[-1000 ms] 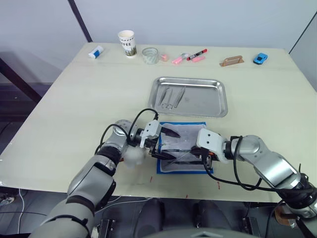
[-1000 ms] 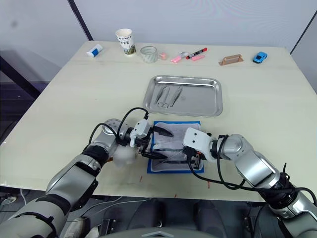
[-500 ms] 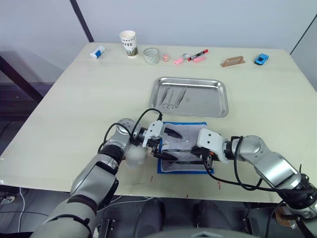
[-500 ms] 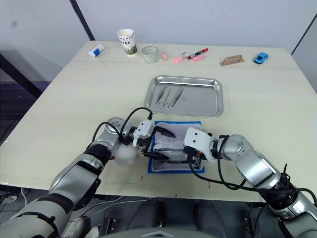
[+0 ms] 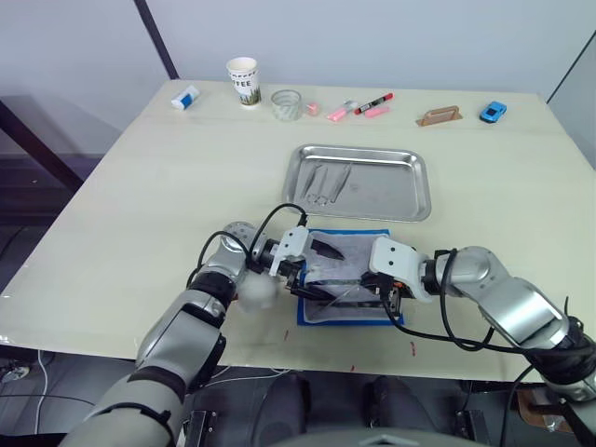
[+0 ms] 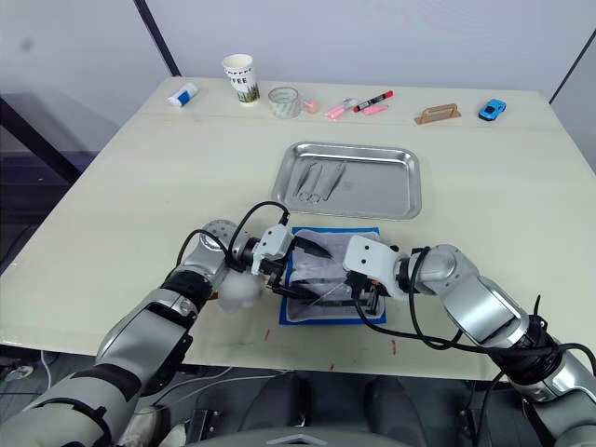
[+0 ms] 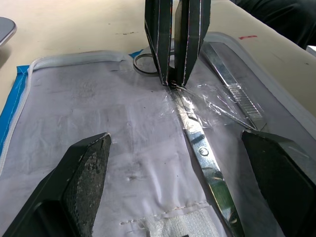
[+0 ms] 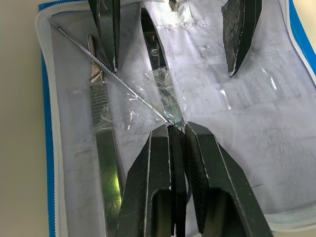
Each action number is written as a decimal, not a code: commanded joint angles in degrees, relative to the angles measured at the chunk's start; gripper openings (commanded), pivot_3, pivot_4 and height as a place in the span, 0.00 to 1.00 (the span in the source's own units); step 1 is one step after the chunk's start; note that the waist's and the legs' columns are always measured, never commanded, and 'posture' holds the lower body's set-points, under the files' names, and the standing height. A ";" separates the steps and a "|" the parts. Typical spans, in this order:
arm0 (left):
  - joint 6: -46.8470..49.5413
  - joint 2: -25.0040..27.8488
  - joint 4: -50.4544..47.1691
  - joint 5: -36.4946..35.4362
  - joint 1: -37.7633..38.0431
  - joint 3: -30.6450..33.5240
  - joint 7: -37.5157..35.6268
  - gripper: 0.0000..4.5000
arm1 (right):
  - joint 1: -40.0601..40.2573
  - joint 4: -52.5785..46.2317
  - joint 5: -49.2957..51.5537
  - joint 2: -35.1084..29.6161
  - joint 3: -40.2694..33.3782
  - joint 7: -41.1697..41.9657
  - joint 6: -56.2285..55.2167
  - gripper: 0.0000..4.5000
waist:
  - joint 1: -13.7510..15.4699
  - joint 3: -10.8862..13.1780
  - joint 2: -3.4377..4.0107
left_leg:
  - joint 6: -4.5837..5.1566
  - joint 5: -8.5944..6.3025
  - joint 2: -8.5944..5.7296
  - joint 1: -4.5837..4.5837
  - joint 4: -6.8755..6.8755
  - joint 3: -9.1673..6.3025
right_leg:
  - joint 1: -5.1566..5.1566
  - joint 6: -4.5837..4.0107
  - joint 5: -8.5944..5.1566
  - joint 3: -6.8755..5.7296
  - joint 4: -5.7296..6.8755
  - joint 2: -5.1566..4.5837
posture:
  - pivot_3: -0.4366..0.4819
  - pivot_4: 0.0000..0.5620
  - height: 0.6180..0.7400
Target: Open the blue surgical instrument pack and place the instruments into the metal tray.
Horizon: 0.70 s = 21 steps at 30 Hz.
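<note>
Change: left claw [image 5: 317, 270] has held almost still over the open pack within the last second; the right arm has barely moved, and the head view has drifted slightly.
Meaning: judged from this, the left claw is lining up to steady the lining while the right one pulls; no tool has left the pack in this stretch.
Pack: blue surgical instrument pack [image 5: 346, 277] lies unfolded, pale lining up, at 6 o'clock of the metal tray [image 5: 414, 191], near the worktop [image 5: 140, 186] front edge.
Left claw state: fingers spread wide, hovering over the lining at the pack's 9 o'clock side, holding nothing.
Right claw state: right claw [image 8: 174, 129] pressed together, pinching the scissors [image 7: 200, 148] at the ring-handle end, where clear film crosses the blades.
Instruments in pack: three seen in the wrist views, namely the scissors, a flat ridged-handle tool [image 8: 101, 128] and a thin probe [image 8: 106, 69] lying across it.
Instruments in tray: three slim silver tools [image 5: 326, 183] side by side at its 9 o'clock end.
Progress: roughly partway, as I read it; the pack is open and some tools are moved.
Far edge, 12 o'clock: one paper cup [image 5: 242, 80], one clear glass [image 5: 286, 103], one red marker [image 5: 372, 101], pink pens too small to count, one blue toy car [image 5: 491, 112].
</note>
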 commanded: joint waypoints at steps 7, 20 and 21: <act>1.89 -1.46 3.69 6.57 3.22 -2.84 -1.91 1.00 | -3.32 -5.13 0.15 -1.48 -2.14 0.00 2.44 0.05 | 0.08 0.00 0.00 | 0.00 0.00 -0.02 -0.02 0.00 -0.02 | 0.00 0.00 0.00 -0.01 -0.01 -0.01 | 0.48 0.27 0.82; 1.82 -1.40 3.86 7.07 3.35 -2.39 -1.91 1.00 | -2.73 -6.71 0.83 -5.65 -3.86 1.16 2.87 0.05 | 0.14 0.00 0.00 | 0.01 0.00 -0.07 -0.03 0.00 -0.08 | 0.04 0.01 0.00 -0.03 -0.06 -0.04 | 0.48 0.27 0.82; 1.85 -1.39 3.86 7.04 3.36 -2.37 -1.91 1.00 | -2.51 -6.74 1.03 -6.05 -4.24 1.24 2.74 0.05 | 0.13 0.00 0.00 | 0.01 0.00 -0.07 -0.03 0.00 -0.08 | 0.04 0.01 0.00 -0.04 -0.06 -0.04 | 0.48 0.27 0.82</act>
